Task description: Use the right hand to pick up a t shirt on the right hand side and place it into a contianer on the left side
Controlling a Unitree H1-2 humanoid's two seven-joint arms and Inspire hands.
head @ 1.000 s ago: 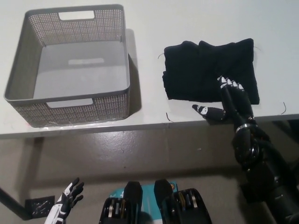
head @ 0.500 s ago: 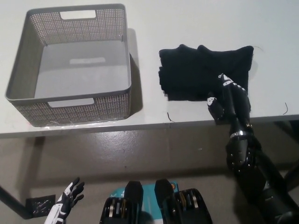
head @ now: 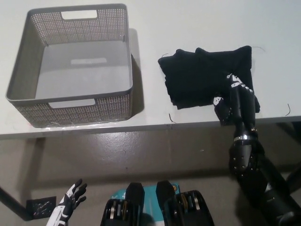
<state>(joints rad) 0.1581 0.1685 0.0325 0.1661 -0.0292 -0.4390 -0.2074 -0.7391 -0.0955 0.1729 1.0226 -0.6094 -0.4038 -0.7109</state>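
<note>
A black folded t-shirt (head: 204,75) lies on the white table (head: 188,23) at the right, its near edge bunched and lifted a little. My black right hand (head: 235,101) is shut on that near right corner, fingers above the cloth and thumb under it. The grey mesh container (head: 70,61) stands at the left with nothing inside. My white left hand (head: 68,207) hangs low at the bottom left, below the table, fingers apart.
The table's front edge (head: 141,126) runs across the picture just below the container and the shirt. Beneath it is grey floor (head: 141,155). A gap of bare table separates container and shirt.
My right hand's thumb has closed under the shirt's near edge. The shirt has bunched, and its left part has shifted toward the table's front edge.
</note>
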